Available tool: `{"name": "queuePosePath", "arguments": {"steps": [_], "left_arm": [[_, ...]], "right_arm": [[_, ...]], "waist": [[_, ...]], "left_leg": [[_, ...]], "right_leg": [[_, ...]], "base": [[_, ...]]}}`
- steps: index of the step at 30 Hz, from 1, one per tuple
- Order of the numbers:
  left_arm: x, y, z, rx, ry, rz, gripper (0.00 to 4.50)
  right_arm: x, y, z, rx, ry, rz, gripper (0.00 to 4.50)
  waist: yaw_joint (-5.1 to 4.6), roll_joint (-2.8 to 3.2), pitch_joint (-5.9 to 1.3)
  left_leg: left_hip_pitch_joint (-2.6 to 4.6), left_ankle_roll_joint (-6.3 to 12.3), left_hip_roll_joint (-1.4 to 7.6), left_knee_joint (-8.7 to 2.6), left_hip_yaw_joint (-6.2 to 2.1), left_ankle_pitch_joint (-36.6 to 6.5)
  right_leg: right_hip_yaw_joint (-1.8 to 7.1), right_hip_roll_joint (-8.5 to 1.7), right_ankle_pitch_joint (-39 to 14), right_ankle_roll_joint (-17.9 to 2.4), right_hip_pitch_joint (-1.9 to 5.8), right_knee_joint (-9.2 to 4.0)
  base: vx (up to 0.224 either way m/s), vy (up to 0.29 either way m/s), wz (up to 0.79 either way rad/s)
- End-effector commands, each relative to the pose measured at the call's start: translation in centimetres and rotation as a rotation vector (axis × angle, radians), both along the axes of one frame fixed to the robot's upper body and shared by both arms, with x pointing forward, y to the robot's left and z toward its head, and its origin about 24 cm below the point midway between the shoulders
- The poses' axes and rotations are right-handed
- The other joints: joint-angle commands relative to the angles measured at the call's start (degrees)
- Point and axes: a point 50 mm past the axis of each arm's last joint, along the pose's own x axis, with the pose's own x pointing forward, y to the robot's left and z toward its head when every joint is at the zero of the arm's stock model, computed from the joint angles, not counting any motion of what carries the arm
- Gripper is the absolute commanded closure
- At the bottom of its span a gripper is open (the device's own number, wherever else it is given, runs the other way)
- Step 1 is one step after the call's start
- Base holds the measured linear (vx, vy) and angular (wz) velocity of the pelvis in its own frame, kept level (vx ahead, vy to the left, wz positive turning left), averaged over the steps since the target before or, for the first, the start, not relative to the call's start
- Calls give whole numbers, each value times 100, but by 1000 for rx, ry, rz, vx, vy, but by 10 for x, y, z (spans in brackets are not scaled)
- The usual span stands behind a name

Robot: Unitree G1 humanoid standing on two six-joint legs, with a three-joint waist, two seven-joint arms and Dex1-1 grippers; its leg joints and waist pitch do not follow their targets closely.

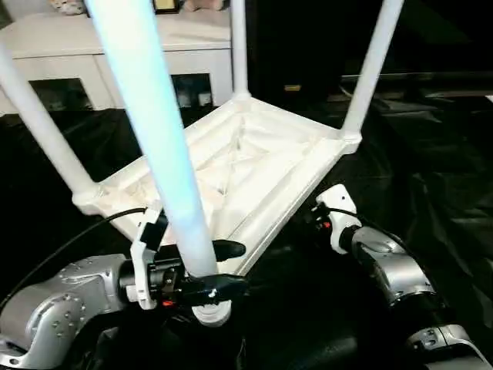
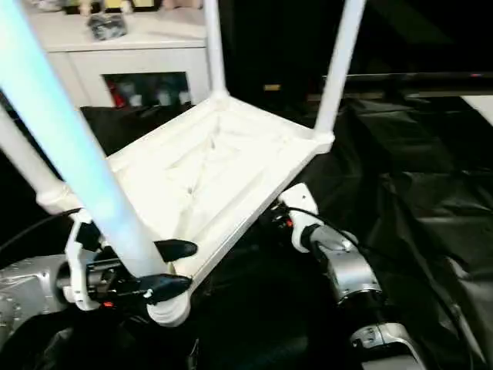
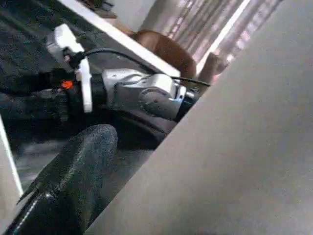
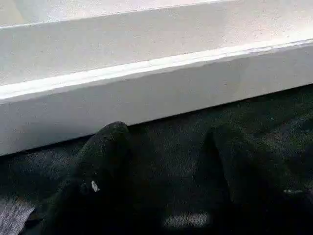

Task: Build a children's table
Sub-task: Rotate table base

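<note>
The children's table lies upside down on black cloth, its ribbed tabletop (image 1: 254, 162) facing up. Four white legs stand in the corner sockets: the near leg (image 1: 154, 116), a left leg (image 1: 38, 123), a back leg (image 1: 239, 46) and a right leg (image 1: 373, 62). My left gripper (image 1: 235, 267) is open, its two black fingers straddling the near leg just above its socket (image 1: 212, 312). My right gripper (image 4: 168, 134) is open at the tabletop's right rim (image 4: 146, 93), with nothing but cloth between its fingers.
A white cabinet (image 1: 115, 46) with glass doors stands behind at the left. Crumpled black cloth (image 1: 431, 169) covers the ground all around the table. A black cable (image 1: 69, 243) runs along my left forearm.
</note>
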Motion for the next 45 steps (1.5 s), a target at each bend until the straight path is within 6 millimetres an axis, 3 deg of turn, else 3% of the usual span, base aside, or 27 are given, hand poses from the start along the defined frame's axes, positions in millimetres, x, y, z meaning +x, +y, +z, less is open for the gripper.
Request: {"name": "queuePosePath", "arguments": {"steps": [1,4,11,14,16,18,19,20,21,23,28,37,45], "left_arm": [[-6,-9,-8,-18,38,-62,5],[-10,-1,-15,-30,64,-39,5],[-18,10,-24,-52,107,-78,5],[-21,11,-27,-69,125,-95,5],[-21,11,-29,-72,129,-98,5],[-22,11,-32,-86,138,-101,5],[-22,11,-35,-94,143,-102,5],[-22,11,-38,-103,148,-104,5],[-22,11,-40,-105,150,-104,5],[-21,12,-34,-112,147,-105,5],[-19,17,-18,-117,128,-113,5],[-15,22,-15,-91,112,-111,5],[-14,22,-14,-93,109,-123,5]], "right_arm": [[0,22,4,13,-17,98,129],[-4,3,5,-1,-24,63,129],[-12,-39,10,-25,-30,-16,129],[-16,-49,12,-38,-24,-26,129],[-18,-52,12,-42,-23,-27,129],[-20,-55,13,-47,-21,-28,129],[-21,-54,12,-44,-17,-25,129],[-22,-52,12,-41,-11,-16,129],[-22,-51,12,-40,-8,-11,129],[-21,-46,11,-36,-4,3,129],[-10,-14,6,-9,-1,90,129],[-5,35,9,38,-10,270,129],[-7,53,11,56,-19,354,129]], "waist": [[58,-14,-235],[78,-60,-254],[194,-50,-307],[225,-78,-287],[235,-66,-272],[229,-132,-263],[230,-131,-261],[225,-157,-256],[234,-131,-259],[238,-138,-271],[191,-140,-277],[160,-163,-251],[130,-130,-259]], "left_leg": [[28,-120,428,-493,-289,-1778],[75,-46,427,-460,-244,-1634],[68,303,433,-388,-193,-802],[73,301,439,-395,-181,-901],[76,257,443,-406,-187,-1029],[76,236,444,-417,-186,-1103],[79,225,448,-420,-192,-1121],[84,211,448,-422,-186,-1134],[83,195,447,-419,-188,-1108],[86,179,457,-419,-192,-1075],[70,204,447,-412,-191,-971],[92,3,461,-446,-203,-1272],[98,-45,472,-451,-205,-1289]], "right_leg": [[337,-542,-1994,-999,217,-488],[359,-522,-1776,-1080,187,-491],[336,-476,-663,-1295,215,-392],[330,-482,-867,-1323,213,-413],[332,-493,-1128,-1273,211,-434],[339,-498,-1351,-1190,216,-459],[340,-505,-1477,-1155,213,-460],[342,-497,-1560,-1123,203,-471],[348,-509,-1586,-1103,201,-465],[348,-512,-1499,-1125,200,-447],[330,-502,-1039,-1356,197,-398],[345,-515,-1315,-1302,207,-408],[352,-507,-1112,-1360,204,-383]], "base": [[0,0,0],[0,0,0],[0,0,0],[0,0,0],[0,0,0],[0,0,0],[0,0,0],[0,0,0],[0,0,0],[0,0,0],[0,0,0],[0,0,0],[0,0,0]]}}
